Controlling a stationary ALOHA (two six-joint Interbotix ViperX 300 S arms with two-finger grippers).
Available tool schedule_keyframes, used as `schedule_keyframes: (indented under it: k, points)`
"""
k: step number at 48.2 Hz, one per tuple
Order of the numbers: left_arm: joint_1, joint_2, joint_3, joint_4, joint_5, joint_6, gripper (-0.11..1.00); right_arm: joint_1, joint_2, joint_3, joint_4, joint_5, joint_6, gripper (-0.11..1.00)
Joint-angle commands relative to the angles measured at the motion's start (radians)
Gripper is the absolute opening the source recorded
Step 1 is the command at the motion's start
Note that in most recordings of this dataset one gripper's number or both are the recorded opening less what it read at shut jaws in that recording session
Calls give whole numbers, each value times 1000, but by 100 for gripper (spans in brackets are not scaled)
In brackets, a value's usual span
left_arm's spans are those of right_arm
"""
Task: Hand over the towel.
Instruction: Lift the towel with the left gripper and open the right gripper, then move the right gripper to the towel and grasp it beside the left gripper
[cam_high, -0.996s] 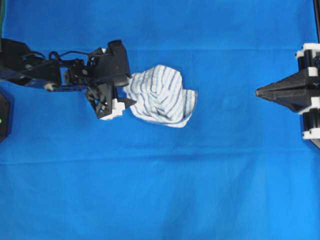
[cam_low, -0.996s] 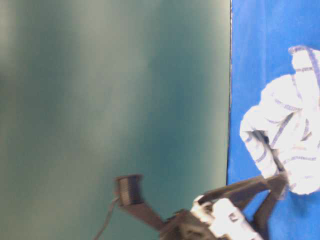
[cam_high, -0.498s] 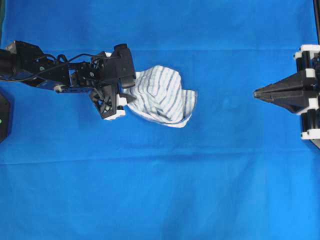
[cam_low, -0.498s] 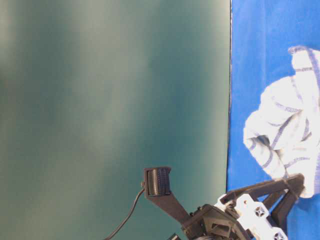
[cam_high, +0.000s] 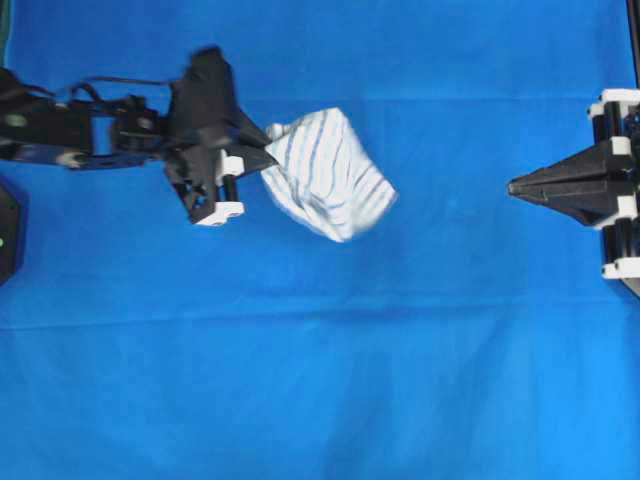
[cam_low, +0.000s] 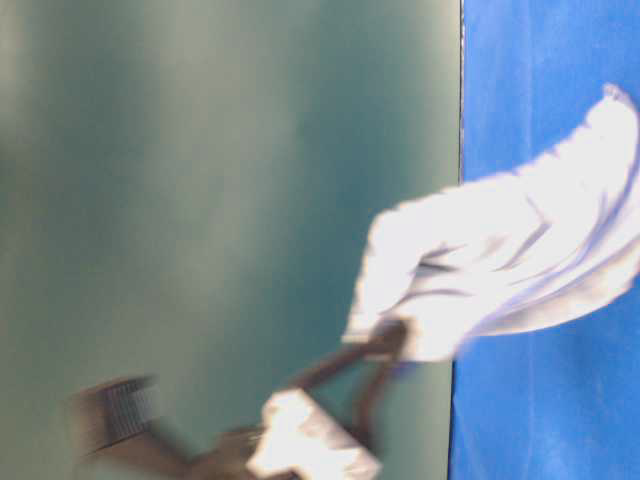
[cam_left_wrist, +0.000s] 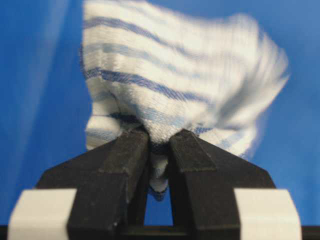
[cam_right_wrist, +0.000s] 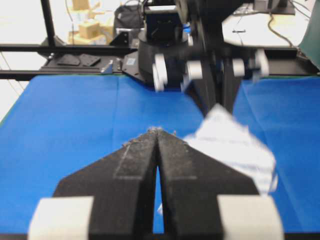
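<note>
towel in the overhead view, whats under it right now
Under the towel only the blue cloth shows. The left pincer has pinched one edge. The patch directly beneath the towel is covered, so anything there cannot be seen.

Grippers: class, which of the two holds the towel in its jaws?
The left gripper: its jaws pinch a fold of the striped towel. The right gripper is shut on nothing, well apart from the towel.

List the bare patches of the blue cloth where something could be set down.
Free: the blue cloth along the whole near edge, the strip between the towel and the right gripper, and the far edge. Crowded: around the left gripper, its jaws pinching the towel.
</note>
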Motion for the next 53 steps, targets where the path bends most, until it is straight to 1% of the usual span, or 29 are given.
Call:
schedule_keyframes:
  k: [1, 6, 14, 22, 37, 38, 40, 44, 45, 48, 51, 53]
  points:
    - [-15, -106, -18, -2, -28, 0, 6, 3, 5, -23, 0, -6, -2, 0]
    - [-46, -198, -17, 2, -71, 2, 6, 3, 6, -23, 2, -5, -2, 0]
    - [-91, -278, -6, 3, -153, 11, 6, 3, 11, -21, 2, -2, 0, 0]
    - [-120, -293, 2, 3, -175, 37, 6, 3, 23, -18, 0, -5, 5, 0]
    - [-130, -285, -3, 3, -175, 37, 6, -2, 44, -23, 2, -37, 8, 1]
    - [-130, -285, -3, 3, -173, 37, 6, -5, 48, -25, 2, -41, 8, 3]
    - [-132, -285, -2, 3, -173, 37, 6, -8, 57, -26, 3, -52, 8, 13]
    - [-137, -284, -3, 3, -175, 37, 6, -28, 80, -31, 5, -80, 8, 38]
    - [-138, -284, -3, 3, -176, 37, 6, -34, 87, -31, 5, -87, 8, 46]
    - [-141, -284, -3, 3, -178, 37, 6, -52, 115, -35, 6, -115, 8, 63]
    - [-143, -284, -2, 3, -178, 37, 6, -63, 155, -44, 8, -147, 9, 72]
    - [-144, -284, -3, 3, -178, 37, 6, -64, 179, -54, 8, -161, 9, 73]
